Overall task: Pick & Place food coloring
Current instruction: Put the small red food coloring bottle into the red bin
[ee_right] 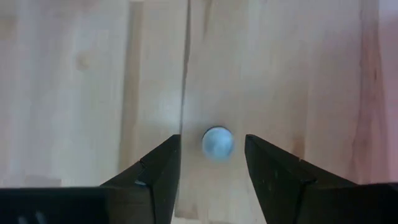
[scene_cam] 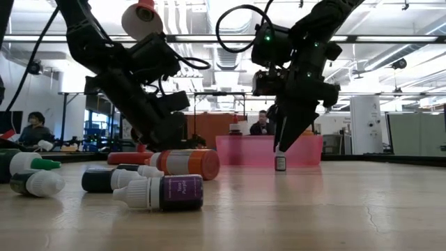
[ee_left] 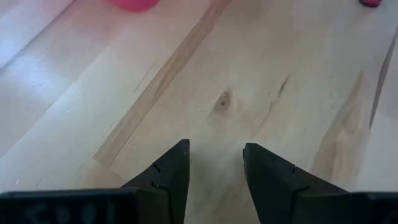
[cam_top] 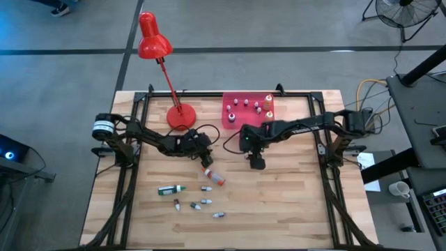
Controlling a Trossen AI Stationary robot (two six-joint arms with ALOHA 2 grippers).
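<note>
1. Hovering near the middle of the tabletop, the right tool is sitting with its fingers spread on either side of a small upright bottle with a pale cap, not touching it as far as I can see.
2. That bottle is standing on the wood just in front of the pink tray, which is parked at the far edge with several more small bottles standing in it.
3. The left tool is hanging over bare wood by the lamp's round base, fingers apart and pinching nothing.
4. An orange-red bottle is lying on its side just beside that left tool, toward the near edge.
5. A dark green bottle is lying flat toward the near-left part of the tabletop, with a few tiny whitish ones scattered next to it.
6. The red desk lamp is standing at the far edge, left of the tray.
</note>
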